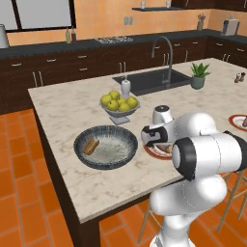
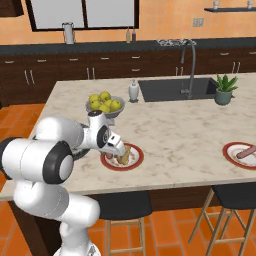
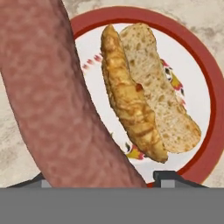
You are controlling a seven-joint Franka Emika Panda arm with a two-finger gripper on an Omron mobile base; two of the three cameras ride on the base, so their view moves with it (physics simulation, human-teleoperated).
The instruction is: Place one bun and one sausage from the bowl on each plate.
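The marble island counter [image 1: 72,116] fills the middle of both base views; its near edge is hidden behind the white arm at the lower right of the left base view and the lower left of the right one. Left of centre in the left base view sits the bowl [image 1: 105,146], holding one bun [image 1: 90,145] on its left side — whether anything else lies in it is hard to make out. Just above it stands the grey pedestal bowl of apples [image 1: 119,104].

The near plate [image 2: 135,161] lies just right of the bowl; in the left base view the arm covers part of it. A second plate [image 2: 228,151] is cut off at the right edge of the right base view, with a sausage [image 2: 245,152] on it; a bun there cannot be made out.

The gripper [image 2: 119,148] hangs over the near plate's left part. In the hand view a reddish sausage [image 3: 57,100] runs from the upper left down to the bottom centre between the two finger tips, hiding the plate's left side — the jaws are pinching it. To its right a split bun [image 3: 148,100] lies on the plate, fully seen.
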